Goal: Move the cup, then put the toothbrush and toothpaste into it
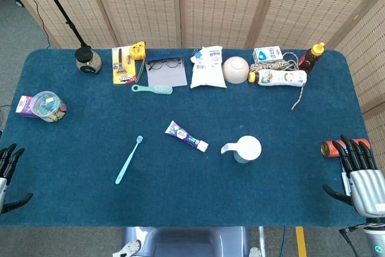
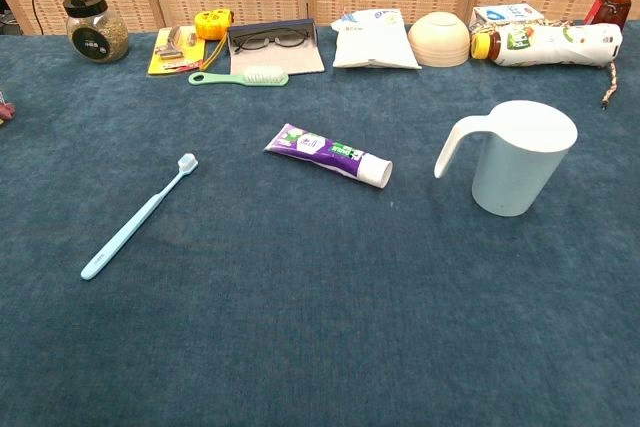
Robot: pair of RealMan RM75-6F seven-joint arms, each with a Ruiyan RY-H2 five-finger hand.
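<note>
A white cup (image 1: 246, 148) (image 2: 518, 159) stands upright right of the table's middle, its handle pointing left. A purple and white toothpaste tube (image 1: 187, 136) (image 2: 329, 155) lies flat to its left. Further left lies a light blue toothbrush (image 1: 129, 159) (image 2: 139, 217), bristles at the far end. My left hand (image 1: 8, 177) is held above the table's near left edge, fingers apart and holding nothing. At the near right edge my right hand (image 1: 361, 177) is spread, also holding nothing. Neither hand shows in the chest view.
Along the far edge stand a jar (image 1: 88, 61), a yellow card with tools (image 1: 124, 64), glasses (image 1: 165, 63), a green hairbrush (image 1: 153, 89), a white pouch (image 1: 208, 67), a bowl (image 1: 236, 70), bottles (image 1: 281, 77) and a rope. A plastic tub (image 1: 47, 106) sits far left; an orange item (image 1: 337, 147) lies beside my right hand.
</note>
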